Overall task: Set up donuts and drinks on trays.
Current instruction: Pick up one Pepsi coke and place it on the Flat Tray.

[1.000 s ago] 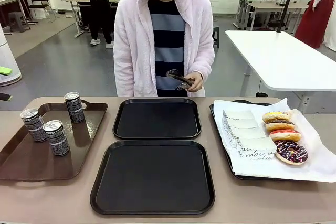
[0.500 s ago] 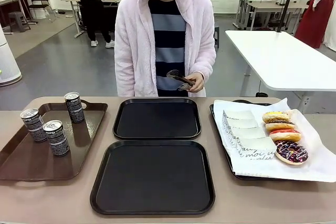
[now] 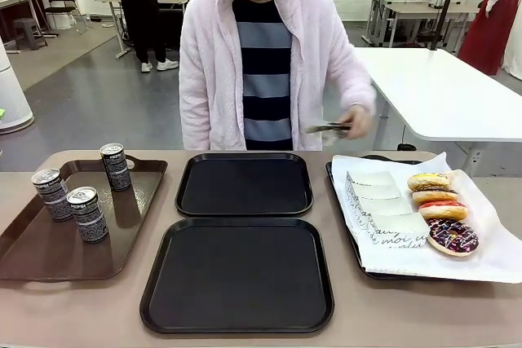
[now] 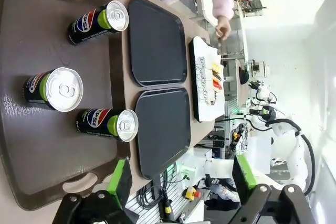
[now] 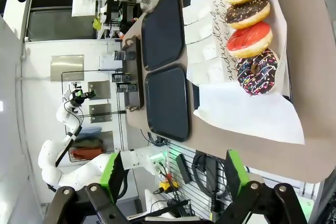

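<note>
Cans (image 3: 87, 213), three of them, stand upright on the brown tray (image 3: 41, 254) at the table's left end, long axes vertical and silver tops up. The left gripper (image 4: 181, 180) hangs above them with its fingers wide apart and nothing between them, so that arm is the nearer one for the drinks.

Four donuts (image 3: 443, 210) lie flat in a row running near to far on the paper-lined tray (image 3: 391, 254) at the right end, with empty paper sleeves (image 3: 379, 201) just to their left. The right gripper (image 5: 173, 177) looks down on them, its fingers likewise apart and empty.

The person's hand (image 3: 357, 122), blurred, holds tongs (image 3: 326, 128) beyond the far edge of the table, left of the donuts.

Between the two supply trays lie the two black trays (image 3: 245, 187), one far and one near, just apart, both bare and glossy. Each likely gives a flat, roomy landing spot, and the table (image 3: 98, 307) around them leaves open lanes from either side.
</note>
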### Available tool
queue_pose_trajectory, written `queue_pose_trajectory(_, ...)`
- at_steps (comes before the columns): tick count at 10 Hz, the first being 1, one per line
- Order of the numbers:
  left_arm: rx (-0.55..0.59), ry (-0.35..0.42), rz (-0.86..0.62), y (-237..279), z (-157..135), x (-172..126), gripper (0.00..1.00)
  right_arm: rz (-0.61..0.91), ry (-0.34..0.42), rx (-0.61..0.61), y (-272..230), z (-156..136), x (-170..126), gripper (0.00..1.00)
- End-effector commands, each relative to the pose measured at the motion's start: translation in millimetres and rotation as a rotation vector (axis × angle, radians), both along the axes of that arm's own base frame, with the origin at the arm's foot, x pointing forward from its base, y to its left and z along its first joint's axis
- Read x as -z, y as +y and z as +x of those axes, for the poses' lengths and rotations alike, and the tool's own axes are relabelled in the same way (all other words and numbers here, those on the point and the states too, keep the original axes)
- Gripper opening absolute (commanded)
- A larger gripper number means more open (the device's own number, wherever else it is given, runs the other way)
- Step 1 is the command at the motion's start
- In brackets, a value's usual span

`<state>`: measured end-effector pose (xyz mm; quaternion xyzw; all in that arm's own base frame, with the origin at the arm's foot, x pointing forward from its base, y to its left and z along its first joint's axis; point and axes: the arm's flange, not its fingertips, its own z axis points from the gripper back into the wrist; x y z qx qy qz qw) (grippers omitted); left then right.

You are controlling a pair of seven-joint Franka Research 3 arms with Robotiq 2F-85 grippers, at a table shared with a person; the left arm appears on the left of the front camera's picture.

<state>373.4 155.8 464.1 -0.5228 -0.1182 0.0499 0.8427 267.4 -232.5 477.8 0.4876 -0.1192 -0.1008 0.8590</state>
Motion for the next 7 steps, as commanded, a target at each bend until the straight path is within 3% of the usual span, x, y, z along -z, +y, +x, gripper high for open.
queue_pose_trajectory(1, -0.002, -0.014, -0.016, 1.4, -0.1, -0.1, 1.0, 0.015, -0.012, -0.004, 0.9, 0.2, 2.1, 1.0)
queue_pose_trajectory(7, -0.002, -0.014, -0.016, 1.4, -0.1, -0.1, 1.0, 0.015, -0.012, -0.004, 0.9, 0.2, 2.1, 1.0)
